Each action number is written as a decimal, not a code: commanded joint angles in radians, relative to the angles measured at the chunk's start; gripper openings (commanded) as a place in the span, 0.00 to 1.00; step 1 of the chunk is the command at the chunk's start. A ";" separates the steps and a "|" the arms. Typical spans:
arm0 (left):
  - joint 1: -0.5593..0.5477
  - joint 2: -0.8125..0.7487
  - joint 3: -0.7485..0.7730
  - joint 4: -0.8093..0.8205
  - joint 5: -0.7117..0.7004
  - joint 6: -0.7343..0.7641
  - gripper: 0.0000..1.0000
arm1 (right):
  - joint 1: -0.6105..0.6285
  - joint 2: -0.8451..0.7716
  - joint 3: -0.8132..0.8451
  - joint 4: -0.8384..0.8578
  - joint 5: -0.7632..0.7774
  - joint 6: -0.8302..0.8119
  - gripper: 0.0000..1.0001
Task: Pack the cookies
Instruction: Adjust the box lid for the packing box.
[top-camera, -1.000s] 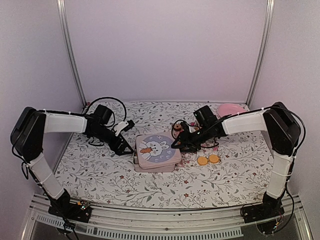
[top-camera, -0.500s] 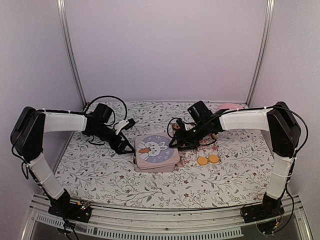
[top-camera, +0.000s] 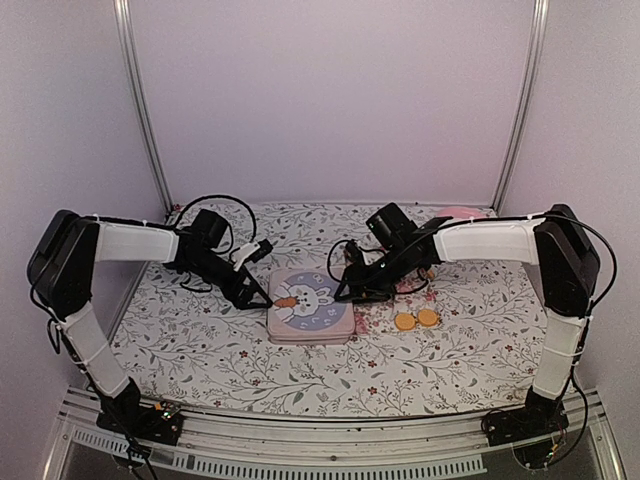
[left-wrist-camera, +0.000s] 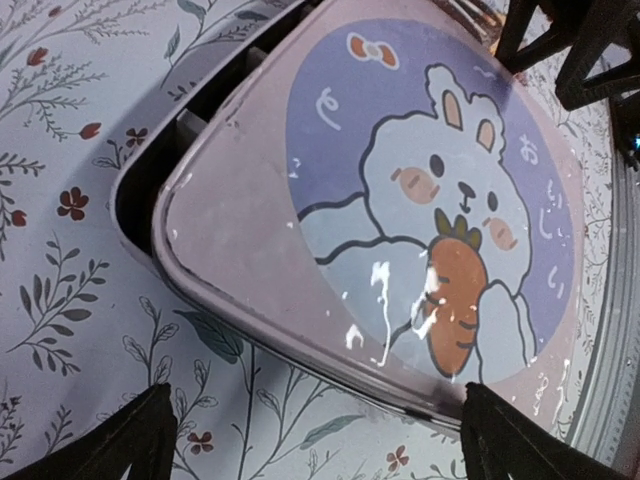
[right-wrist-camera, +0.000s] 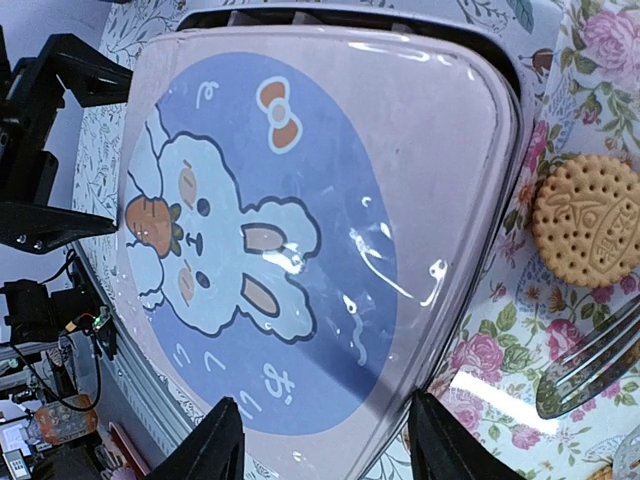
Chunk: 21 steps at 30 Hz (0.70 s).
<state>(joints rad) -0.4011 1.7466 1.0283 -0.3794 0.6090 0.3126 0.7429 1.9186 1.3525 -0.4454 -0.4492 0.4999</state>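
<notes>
At far left, low by the left edge of the tin (top-camera: 310, 308): left gripper (top-camera: 260, 294), fingers spread as wide as they go, holding nothing, only cloth and lid between them in the wrist view.

In the middle: lid (left-wrist-camera: 400, 210) with a rabbit and carrot on it, lying over the tin but slightly askew, with a dark gap along the back side.

Just right of the tin: right gripper (top-camera: 350, 287), fingers partway apart, flanking the near corner of the lid in its own wrist view, with no clamp on it to be seen.

Further right, loose on the flowered tablecloth (top-camera: 200, 350) and well outside the tin: two orange-tan cookies (top-camera: 416, 320) side by side, a third showing close beside the tin's edge in the right wrist view, with a fork (right-wrist-camera: 590, 370) next to it.

Seems unfinished: at least those three to go in, which likely means lifting the lid first and closing it after.

Hidden: everything inside the tin, so no telling how many are packed. Mostly covered by the right arm at the back: pink plate (top-camera: 464, 213). Too small to name: brownish bits behind the right gripper. Cut off at the frame edge: the fork's handle.
</notes>
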 joint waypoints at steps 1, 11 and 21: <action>0.004 0.037 0.046 0.016 -0.030 -0.024 0.99 | 0.009 0.020 0.040 -0.004 0.012 -0.011 0.57; 0.004 0.104 0.133 0.002 -0.073 -0.037 0.99 | 0.012 0.043 0.073 0.005 -0.002 -0.012 0.56; 0.004 0.154 0.198 0.001 -0.080 -0.034 0.96 | 0.012 0.068 0.099 -0.015 0.023 -0.030 0.55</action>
<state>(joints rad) -0.4007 1.8668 1.1793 -0.3794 0.5343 0.2798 0.7467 1.9621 1.4235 -0.4496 -0.4465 0.4911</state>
